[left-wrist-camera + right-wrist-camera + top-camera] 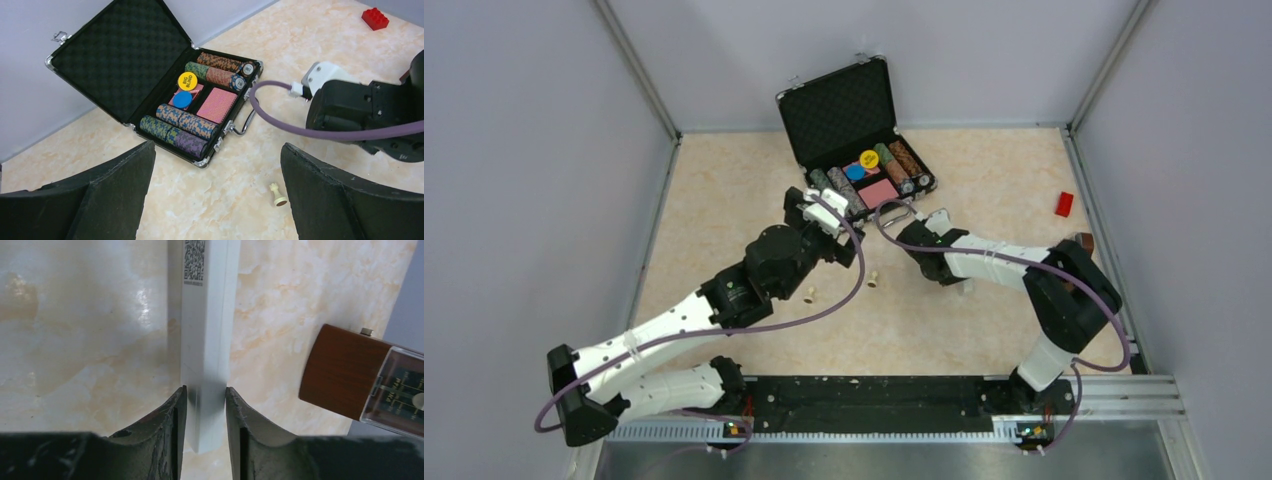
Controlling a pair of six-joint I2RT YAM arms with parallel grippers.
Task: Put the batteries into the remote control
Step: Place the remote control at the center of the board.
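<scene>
The remote control (207,330), a slim white bar with a QR label near its far end, runs away from the camera in the right wrist view. My right gripper (205,392) is shut on its near end, both black fingers pressed against its long sides just above the marbled table. No battery slot shows on the face I see. The batteries are out of view. My left gripper (217,147) hangs open above bare table in front of the chip case, with nothing between its fingers. In the top view the right arm covers its own gripper and most of the remote.
An open black chip case (864,150) (150,85) stands at the back centre. Two cream pegs (809,294) (874,281) lie between the arms, one beside my left gripper's right finger (278,195). A brown wooden box (345,372) sits right of the remote. A red brick (1064,204) lies far right.
</scene>
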